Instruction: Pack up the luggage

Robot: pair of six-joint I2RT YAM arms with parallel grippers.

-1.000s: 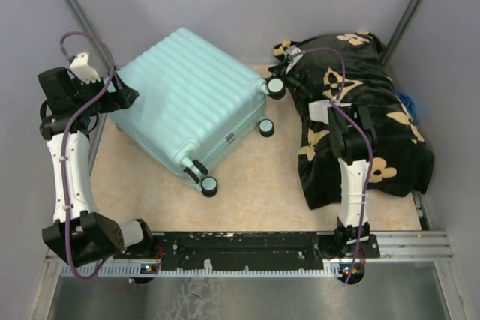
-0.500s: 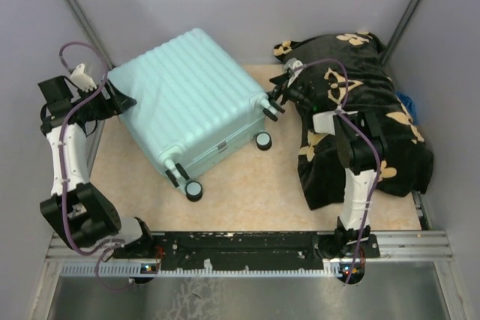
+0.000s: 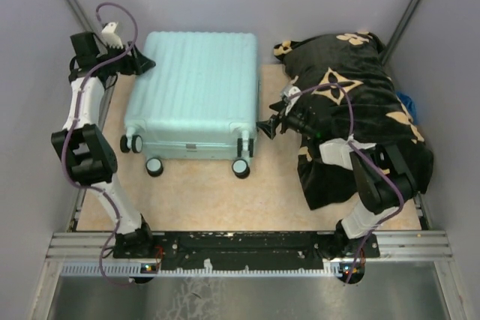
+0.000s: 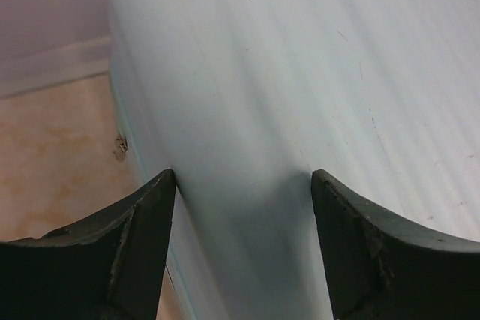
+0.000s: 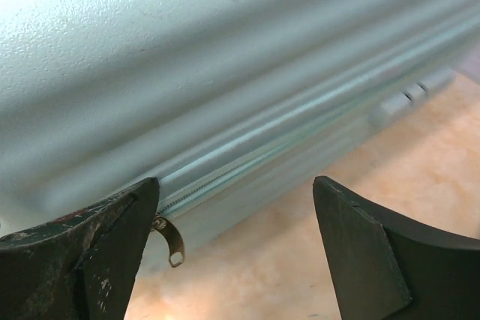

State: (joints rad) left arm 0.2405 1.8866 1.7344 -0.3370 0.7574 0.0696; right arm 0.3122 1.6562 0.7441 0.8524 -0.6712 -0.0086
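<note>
Top external: luggage [image 3: 191,88] shut and flat on the counter [image 3: 277,181], wheels [image 3: 240,168] toward the arm bases, black flowered blanket [image 3: 375,103] just beside it on the right. Left wrist: left jaws apart, either side of the shell's rounded far-left corner. Right wrist: right jaws apart, close against the zip seam on the right side, zip pull [image 5: 171,239] by one fingertip.

Closed mint-blue ribbed luggage [image 3: 191,88] lies flat, wheels [image 3: 241,168] facing the near edge.
</note>
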